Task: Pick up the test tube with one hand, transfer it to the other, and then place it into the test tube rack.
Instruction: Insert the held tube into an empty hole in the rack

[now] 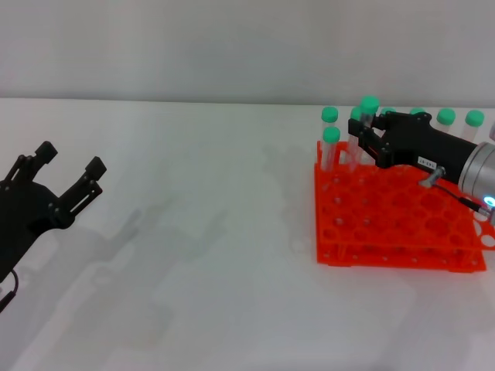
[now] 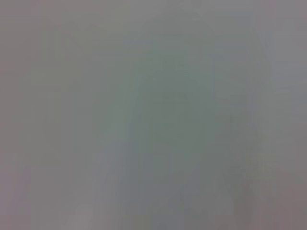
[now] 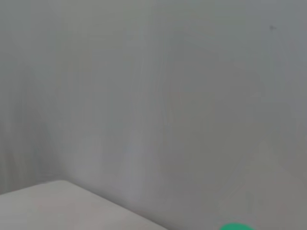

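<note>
1. My right gripper [image 1: 362, 130], the black one with the small white label, reaches in over the far left part of the test tube rack [image 1: 398, 224]; its jaws are pinched on the test tube [image 1: 368, 116], just under the tube's green cap.
2. The tube stands about upright in my hold, its cap a little higher than the caps of the neighbours; whether its foot is already in a hole I cannot tell, as my own fingers hide it.
3. The other green-capped tubes [image 1: 331, 135] stand upright in the rack: two at the left edge just beside my jaws, several more along the far row behind my wrist.
4. The rack itself is bright orange-red, two tiers, on the right part of the white counter [image 1: 201, 255]; most of its near holes hold nothing.
5. My right wrist view catches only a sliver of one green cap [image 3: 235, 226] at its edge, with a pale wall behind.
6. My left gripper [image 1: 68, 171] hovers well apart over the left side of the counter, jaws spread and holding nothing.
7. My left wrist view shows only a blur of grey.
</note>
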`<action>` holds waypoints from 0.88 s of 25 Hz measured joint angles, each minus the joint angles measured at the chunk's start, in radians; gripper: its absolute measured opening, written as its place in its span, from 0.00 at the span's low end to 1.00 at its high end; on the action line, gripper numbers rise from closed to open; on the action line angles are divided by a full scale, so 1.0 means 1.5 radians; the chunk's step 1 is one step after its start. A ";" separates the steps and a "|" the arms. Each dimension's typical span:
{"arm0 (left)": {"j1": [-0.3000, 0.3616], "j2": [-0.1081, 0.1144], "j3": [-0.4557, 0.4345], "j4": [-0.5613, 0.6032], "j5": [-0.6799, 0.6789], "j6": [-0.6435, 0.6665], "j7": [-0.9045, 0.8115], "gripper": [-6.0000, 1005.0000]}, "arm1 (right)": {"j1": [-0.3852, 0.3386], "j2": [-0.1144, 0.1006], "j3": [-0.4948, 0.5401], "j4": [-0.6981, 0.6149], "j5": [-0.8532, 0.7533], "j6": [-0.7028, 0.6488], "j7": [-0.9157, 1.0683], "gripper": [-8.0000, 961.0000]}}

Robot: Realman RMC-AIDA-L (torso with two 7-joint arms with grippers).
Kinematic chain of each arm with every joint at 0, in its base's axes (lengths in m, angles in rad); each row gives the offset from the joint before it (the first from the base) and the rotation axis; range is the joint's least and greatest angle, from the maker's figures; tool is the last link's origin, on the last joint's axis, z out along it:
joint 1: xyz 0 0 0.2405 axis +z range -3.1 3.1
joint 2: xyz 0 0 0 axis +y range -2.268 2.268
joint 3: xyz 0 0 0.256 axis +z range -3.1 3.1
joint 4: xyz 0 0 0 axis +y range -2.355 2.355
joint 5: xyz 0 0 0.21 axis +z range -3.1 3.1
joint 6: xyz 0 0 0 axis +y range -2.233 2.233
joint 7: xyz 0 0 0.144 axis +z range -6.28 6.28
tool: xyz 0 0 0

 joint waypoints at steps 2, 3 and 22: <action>0.000 0.000 0.000 0.000 0.000 0.000 0.000 0.89 | 0.000 0.000 -0.003 0.001 0.000 0.005 -0.003 0.26; 0.000 0.000 0.000 0.000 -0.001 0.000 0.000 0.89 | 0.000 0.000 -0.004 0.001 0.000 0.008 -0.004 0.26; -0.001 0.001 0.000 0.000 -0.001 0.001 0.002 0.89 | 0.005 -0.004 -0.070 -0.005 -0.002 0.039 -0.003 0.27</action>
